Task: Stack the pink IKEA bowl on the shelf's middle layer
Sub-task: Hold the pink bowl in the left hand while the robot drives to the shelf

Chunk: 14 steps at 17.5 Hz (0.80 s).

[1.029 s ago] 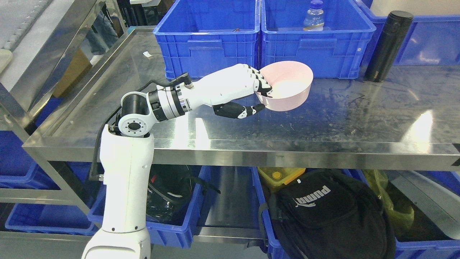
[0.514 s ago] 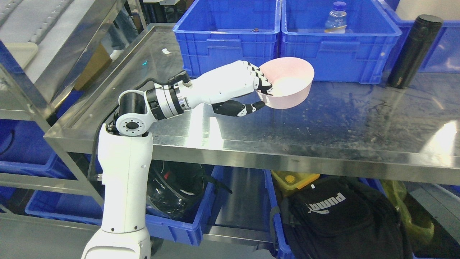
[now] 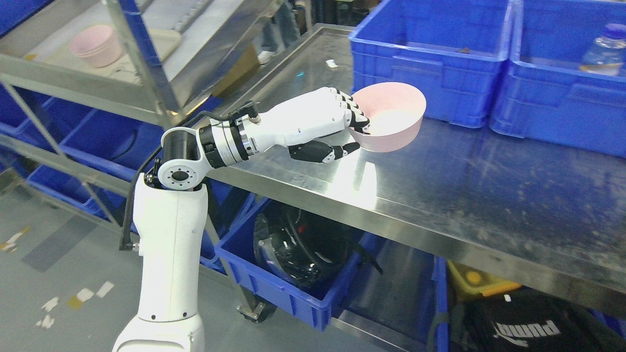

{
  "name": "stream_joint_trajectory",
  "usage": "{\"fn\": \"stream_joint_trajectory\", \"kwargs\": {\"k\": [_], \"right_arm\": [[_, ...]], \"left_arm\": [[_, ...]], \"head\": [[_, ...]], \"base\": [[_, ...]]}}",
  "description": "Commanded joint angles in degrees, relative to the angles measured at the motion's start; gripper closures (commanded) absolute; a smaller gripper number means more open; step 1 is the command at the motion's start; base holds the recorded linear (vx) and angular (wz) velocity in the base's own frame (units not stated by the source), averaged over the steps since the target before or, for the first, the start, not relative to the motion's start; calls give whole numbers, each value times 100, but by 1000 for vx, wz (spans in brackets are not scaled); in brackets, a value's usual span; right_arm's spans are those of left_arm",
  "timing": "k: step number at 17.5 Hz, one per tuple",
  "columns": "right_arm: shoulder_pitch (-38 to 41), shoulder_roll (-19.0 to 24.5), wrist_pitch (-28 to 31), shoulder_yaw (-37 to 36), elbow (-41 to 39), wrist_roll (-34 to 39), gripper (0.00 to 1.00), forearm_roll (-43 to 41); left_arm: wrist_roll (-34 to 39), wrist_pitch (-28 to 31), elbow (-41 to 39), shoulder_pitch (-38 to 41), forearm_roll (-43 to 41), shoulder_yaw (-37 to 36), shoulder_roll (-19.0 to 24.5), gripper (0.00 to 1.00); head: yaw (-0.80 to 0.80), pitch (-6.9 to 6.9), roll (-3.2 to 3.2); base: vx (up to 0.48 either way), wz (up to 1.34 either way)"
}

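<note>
Near the frame's centre, a light, rigid-looking pink bowl (image 3: 391, 115) is gripped at its rim by the left hand (image 3: 342, 129) above the bench (image 3: 464, 186).

Pale pink bowl (image 3: 391, 117); white left hand (image 3: 318, 122) with black fingertips and thumb; bright blue crates (image 3: 430, 63); silvery steel table (image 3: 489, 195); pink bowls (image 3: 95, 45) stacked on the steel shelf (image 3: 73, 78); black bag (image 3: 538, 327) with white lettering.
</note>
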Motion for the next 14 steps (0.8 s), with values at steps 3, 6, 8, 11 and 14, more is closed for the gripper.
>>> {"fn": "stream_joint_trajectory", "kwargs": {"k": [3,6,8,11,14], "right_arm": [[123,-100,1,0,-100,3,0,0],[123,-100,1,0,-100,3,0,0],[123,-100,1,0,-100,3,0,0],[123,-100,1,0,-100,3,0,0],[123,-100,1,0,-100,3,0,0]], "left_arm": [[1,2,-115,359,-3,5,100,99],[1,2,-116,386,-12,31,100,99],[1,2,-116,386,-12,40,100,99],[1,2,-116,386,-73,49,100,99],[1,2,-116,386,-82,40,100,99]], "head": [[0,0,0],[0,0,0],[0,1,0],[0,2,0],[0,2,0]], "base": [[46,803],[35,894],[16,876],[1,740],[-17,578]]}}
